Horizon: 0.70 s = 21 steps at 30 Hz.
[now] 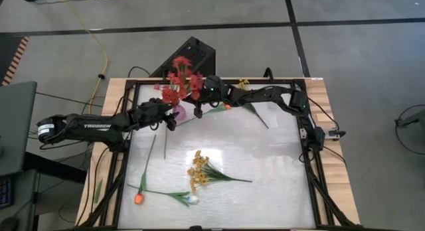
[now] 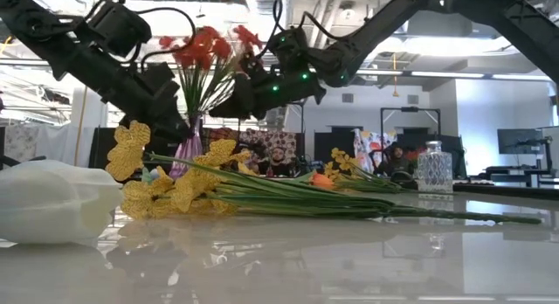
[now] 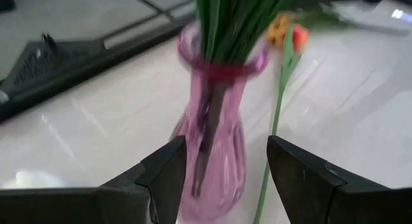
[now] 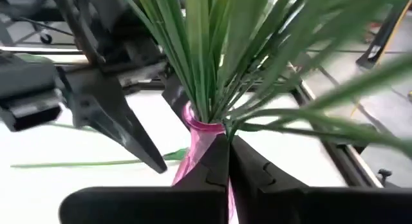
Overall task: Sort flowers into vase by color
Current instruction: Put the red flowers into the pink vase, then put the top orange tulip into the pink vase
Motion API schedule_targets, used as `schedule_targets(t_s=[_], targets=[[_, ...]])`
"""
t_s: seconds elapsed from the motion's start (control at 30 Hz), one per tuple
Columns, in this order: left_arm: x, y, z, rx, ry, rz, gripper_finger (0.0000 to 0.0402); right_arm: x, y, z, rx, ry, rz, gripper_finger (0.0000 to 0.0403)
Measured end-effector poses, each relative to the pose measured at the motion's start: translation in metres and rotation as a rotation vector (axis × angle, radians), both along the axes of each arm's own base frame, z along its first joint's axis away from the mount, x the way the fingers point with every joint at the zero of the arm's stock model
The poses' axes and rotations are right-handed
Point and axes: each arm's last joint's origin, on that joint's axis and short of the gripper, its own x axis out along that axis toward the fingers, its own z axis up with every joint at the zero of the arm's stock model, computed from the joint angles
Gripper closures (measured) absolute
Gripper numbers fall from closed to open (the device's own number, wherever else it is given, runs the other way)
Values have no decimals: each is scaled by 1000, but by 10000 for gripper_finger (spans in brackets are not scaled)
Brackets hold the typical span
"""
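Note:
A pink glass vase (image 1: pixel 179 112) (image 3: pixel 215 140) stands near the table's far edge. The red flowers (image 1: pixel 179 81) (image 2: pixel 205 46) stick up out of its mouth, their green stems (image 3: pixel 232 24) bunched at the rim. My left gripper (image 1: pixel 171 119) (image 3: pixel 225 179) is open, with one finger on each side of the vase's lower body. My right gripper (image 1: pixel 197 111) (image 4: pixel 227 143) reaches in from the right, shut at the stems just above the vase's rim (image 4: pixel 205 126). My left gripper has one finger (image 3: pixel 168 179) whose inner edge meets the vase's outline, while the other finger (image 3: pixel 293 179) shows a gap; whether it touches, I cannot tell. My right gripper pinches the red flowers' green stems (image 4: pixel 222 124) between its two fingertips, just above the vase's mouth. The fingers come slanting down from the table's right. The stems stand upright in the vase.
An orange tulip (image 1: pixel 228 106) lies right of the vase. Toward the near edge lie a yellow spray (image 1: pixel 198 171), an orange tulip (image 1: pixel 139 198) and a white tulip (image 1: pixel 192 199). More yellow blossoms (image 1: pixel 244 83) sit by the far rail. A black frame (image 1: pixel 312 158) rims the table.

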Motion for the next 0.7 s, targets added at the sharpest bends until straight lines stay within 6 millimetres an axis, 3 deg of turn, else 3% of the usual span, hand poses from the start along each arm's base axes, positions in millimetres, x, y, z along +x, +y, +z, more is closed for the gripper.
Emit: schedule_targets(t_s=[0.17,0.3,0.53,0.7], targets=[[6,2,-12,-17,56,-11,198,-4,-3,2,28,91,2,323],[7,3,-18,-17,95,-21,198,-6,-8,15,52,160,36,277],[6,2,-12,15,81,-42,198,-12,-18,27,9,315,84,196],[-1,-2,-2,35,68,-71,198,-16,-26,31,32,313,97,179]])
